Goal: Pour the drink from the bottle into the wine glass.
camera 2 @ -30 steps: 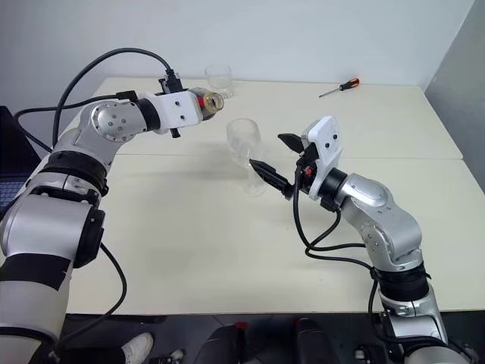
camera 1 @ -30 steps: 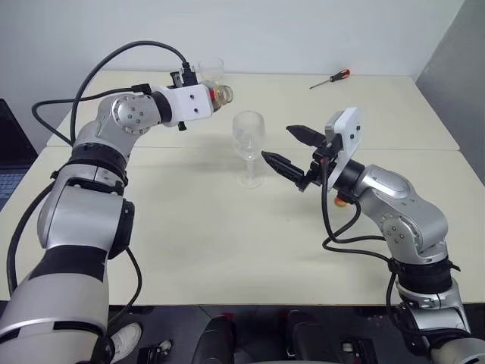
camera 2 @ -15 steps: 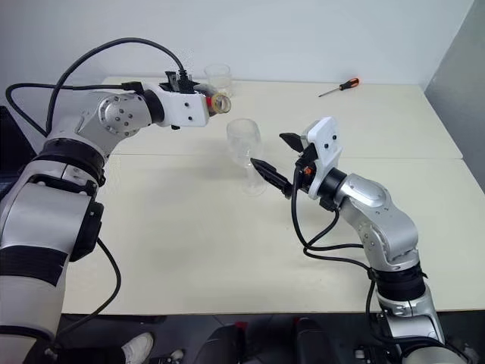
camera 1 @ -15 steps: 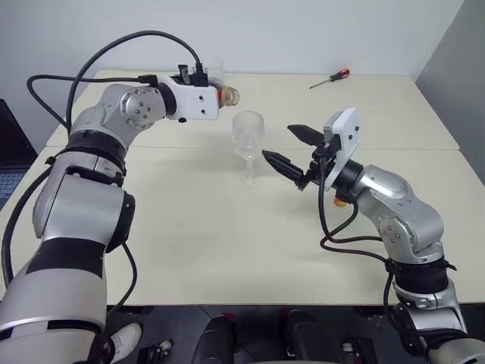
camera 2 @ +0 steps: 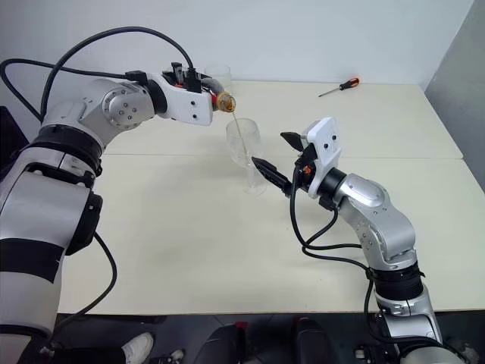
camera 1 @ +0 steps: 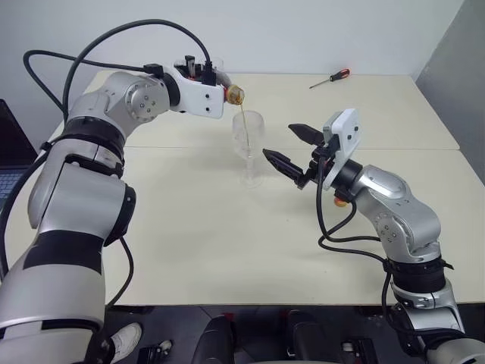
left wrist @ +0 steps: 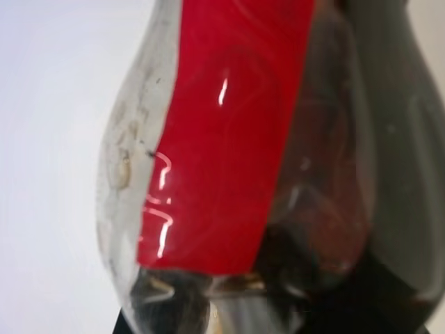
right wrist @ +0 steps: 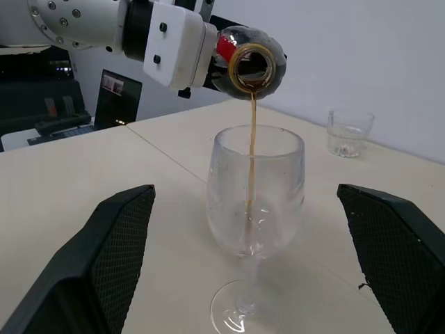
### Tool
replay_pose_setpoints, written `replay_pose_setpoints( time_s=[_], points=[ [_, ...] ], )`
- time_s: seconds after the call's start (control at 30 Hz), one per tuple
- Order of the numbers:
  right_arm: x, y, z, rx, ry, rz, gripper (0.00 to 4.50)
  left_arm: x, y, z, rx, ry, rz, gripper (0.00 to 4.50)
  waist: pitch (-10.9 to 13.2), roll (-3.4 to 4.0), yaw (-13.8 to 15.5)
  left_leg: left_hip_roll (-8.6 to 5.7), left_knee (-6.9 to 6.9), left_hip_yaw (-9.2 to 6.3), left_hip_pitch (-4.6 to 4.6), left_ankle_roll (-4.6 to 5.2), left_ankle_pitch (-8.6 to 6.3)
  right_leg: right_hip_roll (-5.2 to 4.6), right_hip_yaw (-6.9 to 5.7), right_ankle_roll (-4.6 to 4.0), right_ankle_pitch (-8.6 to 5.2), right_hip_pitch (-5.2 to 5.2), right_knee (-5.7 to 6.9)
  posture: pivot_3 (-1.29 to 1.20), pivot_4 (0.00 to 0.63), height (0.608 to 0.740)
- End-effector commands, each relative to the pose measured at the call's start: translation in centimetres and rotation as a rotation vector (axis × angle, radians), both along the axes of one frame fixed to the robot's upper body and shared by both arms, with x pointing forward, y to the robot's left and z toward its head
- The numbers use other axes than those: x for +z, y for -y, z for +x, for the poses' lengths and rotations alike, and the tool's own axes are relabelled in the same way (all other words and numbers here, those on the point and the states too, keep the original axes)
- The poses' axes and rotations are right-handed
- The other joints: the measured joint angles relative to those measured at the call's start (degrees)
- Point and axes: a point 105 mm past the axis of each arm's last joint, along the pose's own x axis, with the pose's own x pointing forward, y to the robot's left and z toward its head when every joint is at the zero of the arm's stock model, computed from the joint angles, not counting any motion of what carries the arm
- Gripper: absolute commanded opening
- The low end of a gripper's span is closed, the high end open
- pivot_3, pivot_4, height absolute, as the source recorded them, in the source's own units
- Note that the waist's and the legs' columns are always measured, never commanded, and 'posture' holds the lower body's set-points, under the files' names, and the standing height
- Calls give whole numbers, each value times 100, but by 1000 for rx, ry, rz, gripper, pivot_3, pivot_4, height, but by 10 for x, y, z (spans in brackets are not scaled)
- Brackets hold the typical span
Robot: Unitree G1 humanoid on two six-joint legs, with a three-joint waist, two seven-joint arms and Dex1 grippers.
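My left gripper (camera 1: 223,91) is shut on the bottle (camera 1: 235,95), a small clear one with a red label (left wrist: 222,125). The bottle is tipped with its open mouth (right wrist: 250,66) just above the rim of the wine glass (camera 1: 248,140). A thin brown stream of the drink (right wrist: 252,139) falls into the bowl. The wine glass (right wrist: 256,202) stands upright on the table, with little liquid visible in it. My right gripper (camera 1: 292,148) hovers open just to the right of the glass, its black fingers pointing toward it, touching nothing.
A short clear tumbler (right wrist: 350,132) stands at the table's far edge behind the bottle. A red-handled screwdriver (camera 1: 330,78) lies at the far right. A dark laptop (camera 1: 9,159) sits beyond the cream table's (camera 1: 212,243) left edge.
The left arm has lifted and rolled the bottle, bringing its mouth over the glass, and the drink has begun to stream out. The right gripper has stayed still.
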Motion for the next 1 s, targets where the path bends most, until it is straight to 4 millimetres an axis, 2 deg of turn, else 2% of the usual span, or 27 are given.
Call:
replay_pose_setpoints(
  time_s=[0.03, 0.57, 1.0],
  points=[
    [16, 0, -3, 8, 70, 19, 4500, 32, 4, -5, -19, 99, 0, 1402, 0, 0, 0, 0, 0, 0, 0, 0, 0, 0, 0, 0, 0, 0, 0, 0, 150, 740],
    [18, -1, 0, 6, 73, 22, 4500, 42, 5, -5, -14, 137, 27, 1402, 0, 0, -1, -7, 1, 0, -1, 1, 1, -5, 0, 0, 0, -1, 3, 0, 150, 740],
    [18, 0, 2, 1, 72, 23, 4500, 42, 4, -4, 1, 141, 30, 1402, 0, 0, -3, -10, 2, 0, -1, 2, 2, -8, 0, 1, 0, -2, 5, 0, 150, 740]
  ],
)
